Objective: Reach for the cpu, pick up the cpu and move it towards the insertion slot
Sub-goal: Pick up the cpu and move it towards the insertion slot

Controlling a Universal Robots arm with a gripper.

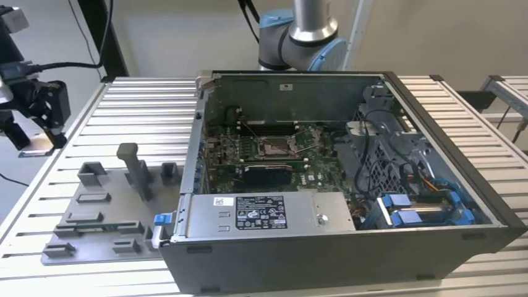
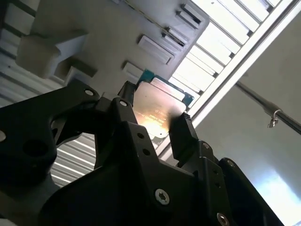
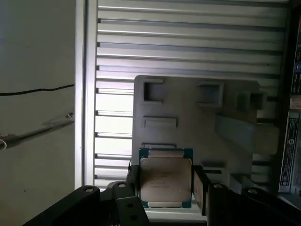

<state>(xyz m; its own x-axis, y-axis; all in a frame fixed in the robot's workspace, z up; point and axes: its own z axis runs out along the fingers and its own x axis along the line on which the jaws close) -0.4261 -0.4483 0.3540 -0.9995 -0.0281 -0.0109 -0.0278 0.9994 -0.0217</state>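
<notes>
The cpu (image 3: 165, 181) is a flat square chip with a silvery top. It sits between the two black fingers (image 3: 200, 188) of my gripper (image 3: 165, 188), which is shut on its edges. In the second wrist view the cpu (image 2: 157, 110) shows its shiny face between the fingers (image 2: 183, 134). In the exterior view my gripper (image 1: 39, 133) hangs above the table's edge on the exterior view's left, with the cpu (image 1: 37, 144) at its tip, lifted off the grey tray (image 1: 99, 216). The insertion slot (image 1: 276, 146), a metal-framed socket, lies on the green board inside the open computer case.
The open computer case (image 1: 347, 247) takes up the middle and the exterior view's right, with a power supply (image 1: 256, 213) at its front and blue-tabbed drive bays (image 1: 412, 210). The grey tray (image 3: 197, 117) carries upright blocks (image 1: 132, 164). Slatted aluminium table (image 1: 140, 105) lies below.
</notes>
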